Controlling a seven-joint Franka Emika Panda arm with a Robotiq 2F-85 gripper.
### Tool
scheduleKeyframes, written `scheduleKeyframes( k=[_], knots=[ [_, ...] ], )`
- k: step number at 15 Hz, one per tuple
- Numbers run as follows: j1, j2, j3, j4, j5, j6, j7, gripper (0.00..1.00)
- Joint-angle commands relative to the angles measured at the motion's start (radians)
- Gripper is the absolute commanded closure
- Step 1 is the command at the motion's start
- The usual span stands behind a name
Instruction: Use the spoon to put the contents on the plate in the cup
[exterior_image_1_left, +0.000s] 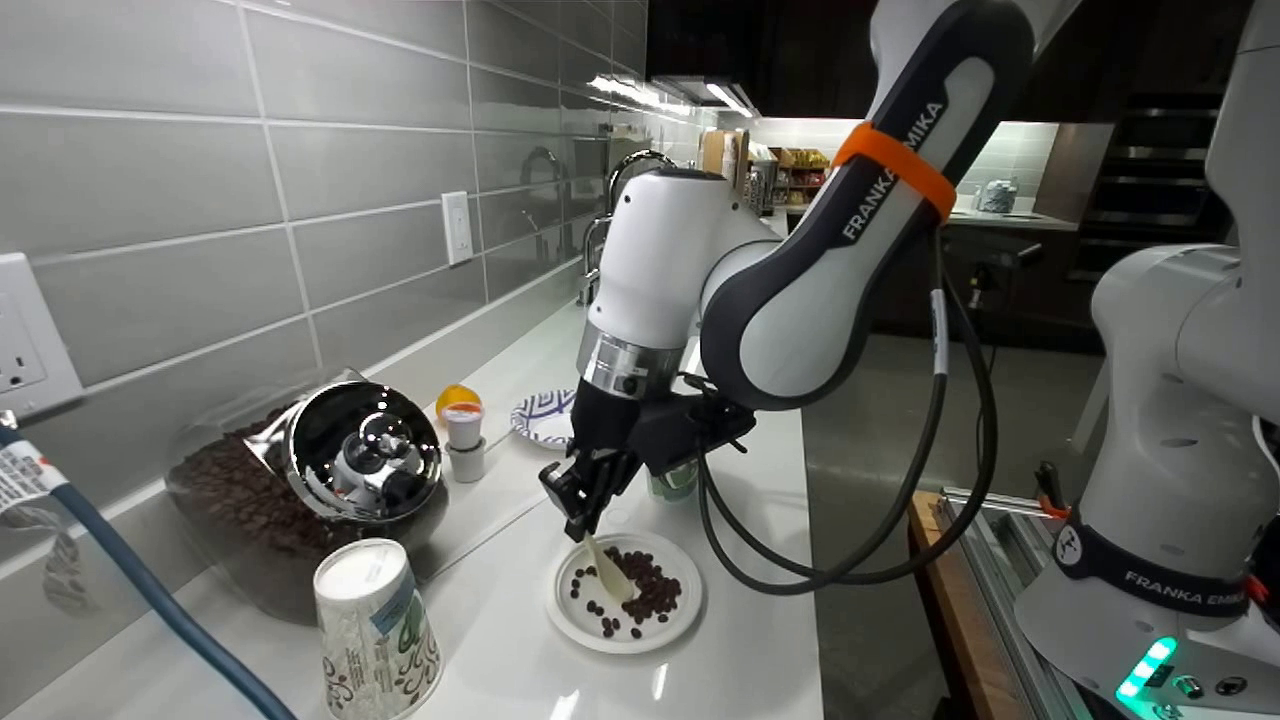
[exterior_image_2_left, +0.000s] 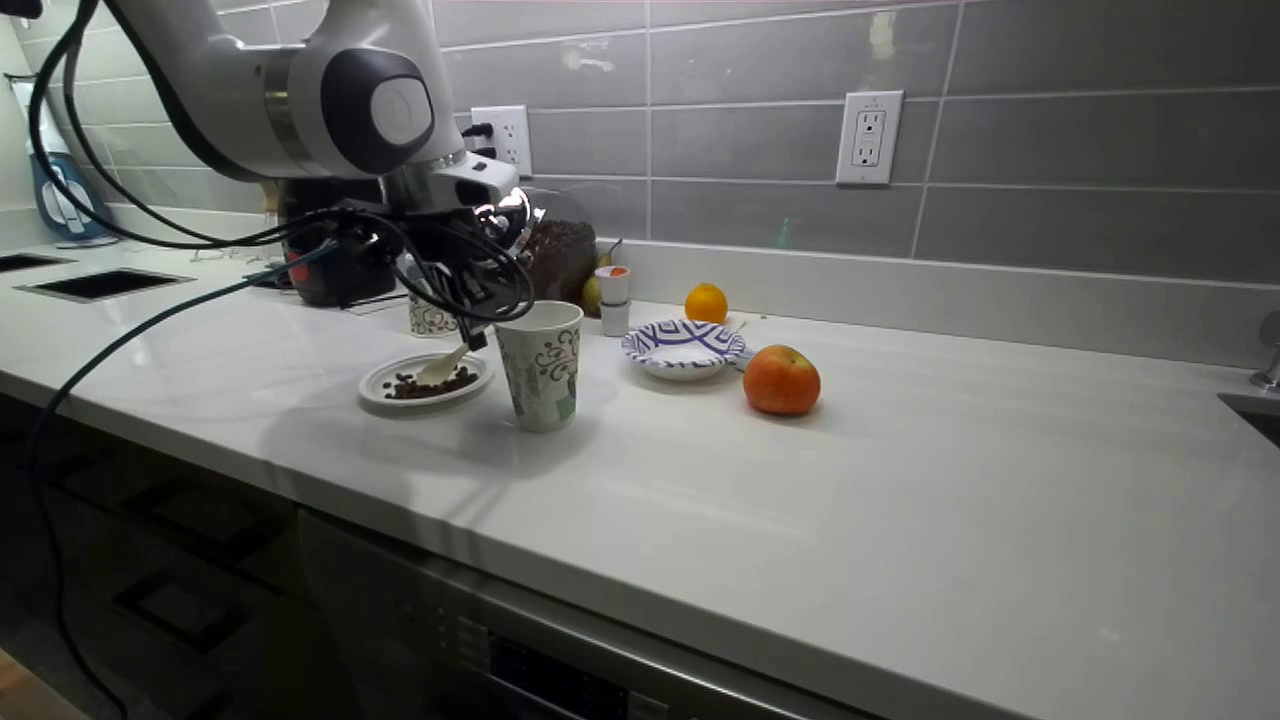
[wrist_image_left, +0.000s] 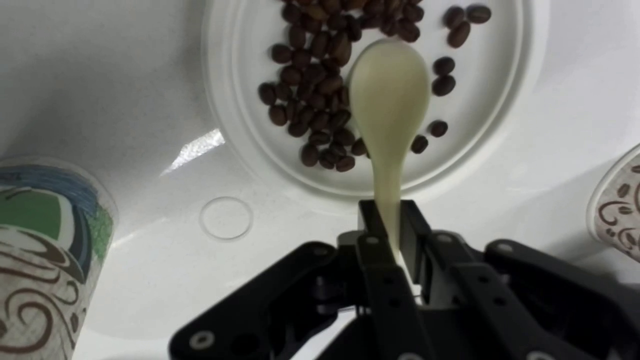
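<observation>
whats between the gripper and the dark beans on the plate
The cream spoon spans that stretch in the wrist view, held in the gripper, its bowl beside the dark beans.

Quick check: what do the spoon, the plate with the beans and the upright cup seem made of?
Spoon: probably plastic, smooth and low-sheen; even cream colour, no visible grain.
Plate: smooth, white, with a ridged edge; plastic or coated paper, I can't tell.
Upright cup: likely paper, fairly matte; printed pattern on tapered, thin-looking walls.

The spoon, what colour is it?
The spoon is pale cream, seen best in the wrist view.
</observation>
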Motion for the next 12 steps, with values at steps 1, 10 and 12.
scheduleKeyframes(
  k=[1,10,12],
  knots=[
    [-0.012,-0.041,0.012,-0.021,0.021,-0.048,-0.041,0.97],
    [-0.020,-0.063,0.007,-0.028,-0.017,-0.110,-0.089,0.97],
    [-0.020,-0.063,0.002,-0.029,-0.041,-0.111,-0.082,0.97]
  ],
)
